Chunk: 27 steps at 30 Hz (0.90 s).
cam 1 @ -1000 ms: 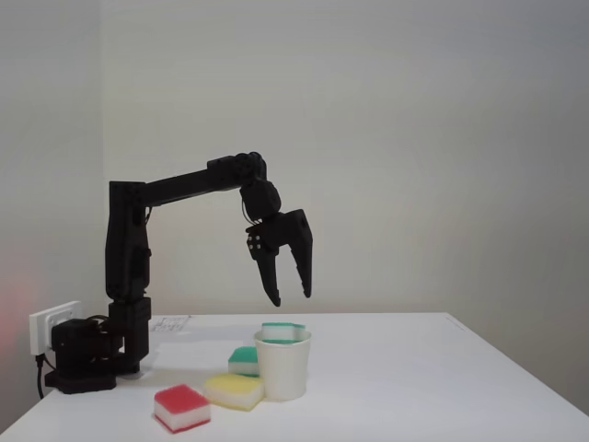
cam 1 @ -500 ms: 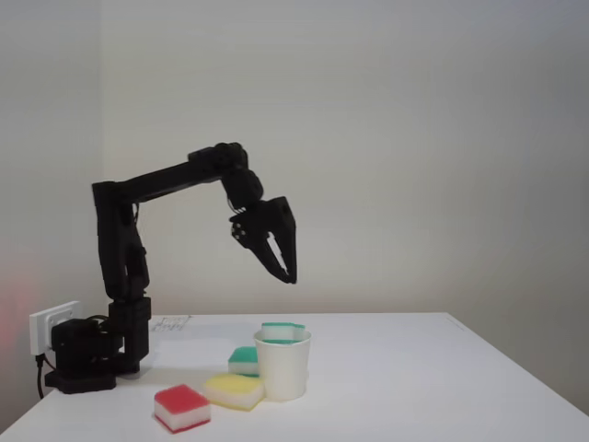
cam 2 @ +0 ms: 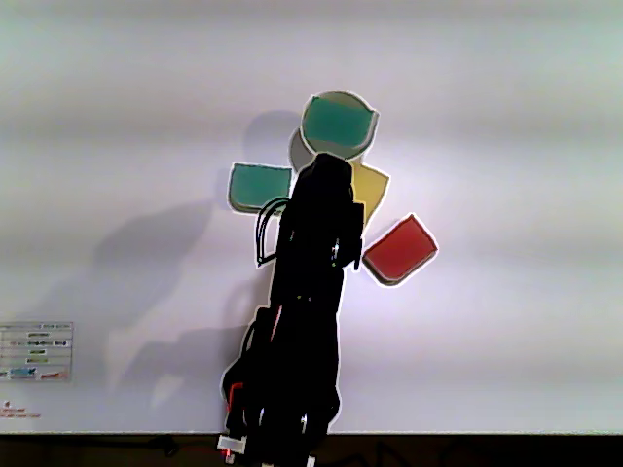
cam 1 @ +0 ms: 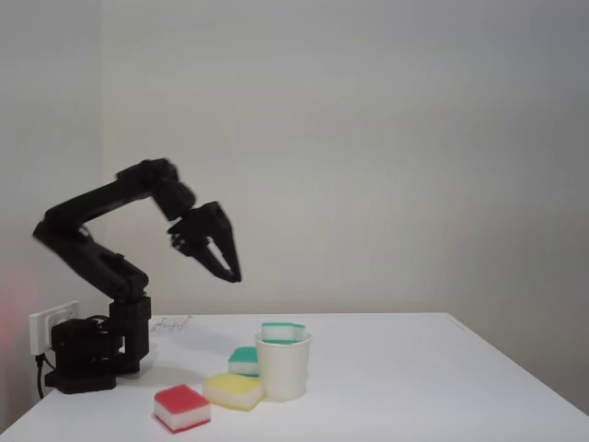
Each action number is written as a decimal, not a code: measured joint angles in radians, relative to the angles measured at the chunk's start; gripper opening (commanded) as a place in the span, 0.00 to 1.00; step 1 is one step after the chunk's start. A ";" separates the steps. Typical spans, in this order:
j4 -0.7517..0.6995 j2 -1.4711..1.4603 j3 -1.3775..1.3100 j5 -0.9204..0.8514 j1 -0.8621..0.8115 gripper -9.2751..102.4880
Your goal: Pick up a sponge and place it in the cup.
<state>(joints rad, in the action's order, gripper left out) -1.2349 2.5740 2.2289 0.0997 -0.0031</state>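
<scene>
White paper cup (cam 1: 282,367) holds a teal-topped sponge (cam 1: 282,331) at its rim; hand (cam 1: 230,273) aloft, nearly closed, empty.

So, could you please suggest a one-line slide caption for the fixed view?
Pincer raised left of the cup, a teal sponge resting across its rim.

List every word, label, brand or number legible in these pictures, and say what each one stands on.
None can be read.
Sheet of coloured labels flat on the table, in the other view: lines of print, too small and blurred to read.
Cup, sponges, arm: no lettering visible.
</scene>
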 measured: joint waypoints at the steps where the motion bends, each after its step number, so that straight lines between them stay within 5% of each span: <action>1: -0.003 0.058 0.052 -0.015 0.000 0.08; 17: -0.048 0.664 0.647 -0.114 -0.091 0.08; 27: 0.163 0.669 0.867 -0.129 -0.104 0.08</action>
<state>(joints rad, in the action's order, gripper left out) -1.0723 3.2428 3.0956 -0.0291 -0.1074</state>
